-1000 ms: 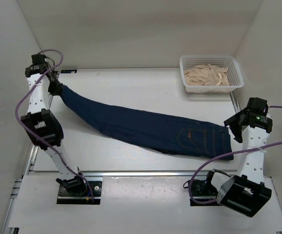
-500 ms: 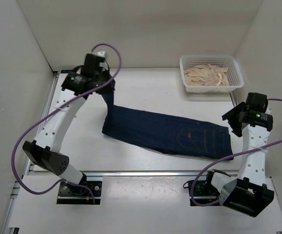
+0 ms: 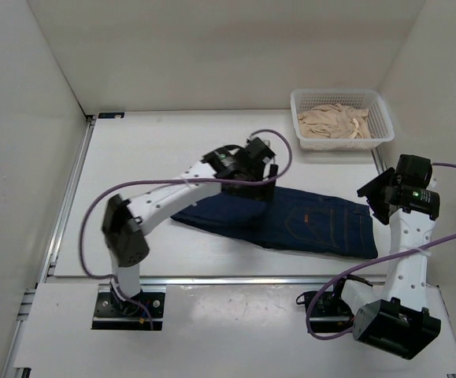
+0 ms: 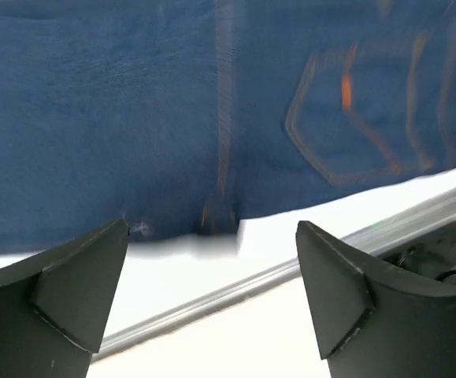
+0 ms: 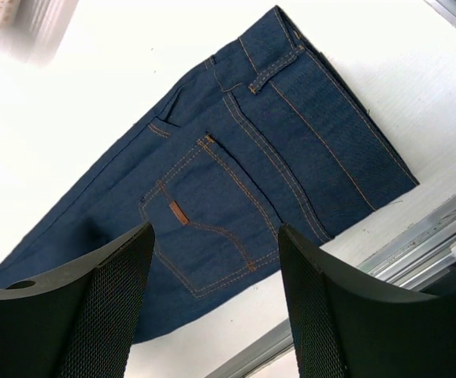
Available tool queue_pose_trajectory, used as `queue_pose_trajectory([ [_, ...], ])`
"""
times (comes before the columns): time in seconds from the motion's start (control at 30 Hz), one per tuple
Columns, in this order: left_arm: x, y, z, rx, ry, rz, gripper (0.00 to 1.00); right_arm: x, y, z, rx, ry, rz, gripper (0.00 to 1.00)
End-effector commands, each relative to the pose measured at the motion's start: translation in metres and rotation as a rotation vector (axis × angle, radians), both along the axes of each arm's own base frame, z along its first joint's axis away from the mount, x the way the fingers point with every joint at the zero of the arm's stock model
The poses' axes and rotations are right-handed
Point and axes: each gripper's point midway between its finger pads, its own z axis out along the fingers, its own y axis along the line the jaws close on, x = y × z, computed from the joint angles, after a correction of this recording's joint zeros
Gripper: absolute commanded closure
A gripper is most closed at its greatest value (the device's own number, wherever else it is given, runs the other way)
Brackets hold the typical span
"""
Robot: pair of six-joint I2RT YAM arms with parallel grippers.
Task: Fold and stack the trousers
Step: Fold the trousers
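The dark navy trousers (image 3: 322, 224) lie folded across the middle of the table, waistband to the right, with the legs doubled back over themselves, short of the seat. My left gripper (image 3: 257, 179) hovers over the fold's upper layer. In the left wrist view my left gripper (image 4: 212, 228) stands wide open with nothing between its fingers, and the trousers (image 4: 133, 118) show blurred beneath it. My right gripper (image 3: 372, 201) hangs just off the waistband end. Seen from the right wrist, my right gripper (image 5: 216, 230) is open and empty above the back pocket of the trousers (image 5: 235, 181).
A white basket (image 3: 340, 144) holding beige cloth (image 3: 334, 122) stands at the back right, blurred at the top left of the right wrist view. A metal rail (image 3: 235, 279) runs along the table's near edge. White walls close in left, right and behind.
My left arm swung from the far left to the middle, carrying the leg ends over the upper legs of the trousers, then opened and let go. The right arm barely moved.
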Motion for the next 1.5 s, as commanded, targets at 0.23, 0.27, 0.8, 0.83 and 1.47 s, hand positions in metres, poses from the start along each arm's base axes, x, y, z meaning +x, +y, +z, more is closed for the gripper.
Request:
queue_pose_trajectory([
  [0.23,-0.003,-0.023,-0.011,0.126,-0.004,-0.117,0.48,0.003,0.003,0.005,0.0,-0.036,0.024,0.31],
  [0.27,-0.001,-0.028,-0.024,0.147,0.014,-0.135,0.53,0.003,0.003,0.005,0.0,-0.036,0.024,0.31],
  [0.8,-0.004,-0.03,-0.166,0.447,0.214,-0.169,0.2,0.002,0.003,-0.001,-0.011,-0.012,0.047,0.31],
  [0.83,-0.006,-0.028,-0.169,0.455,0.22,-0.17,0.24,0.002,0.003,-0.001,-0.011,-0.012,0.047,0.31],
  [1.47,0.003,-0.034,-0.073,0.238,0.145,-0.173,0.89,0.004,0.002,0.0,-0.011,-0.012,0.047,0.31],
])
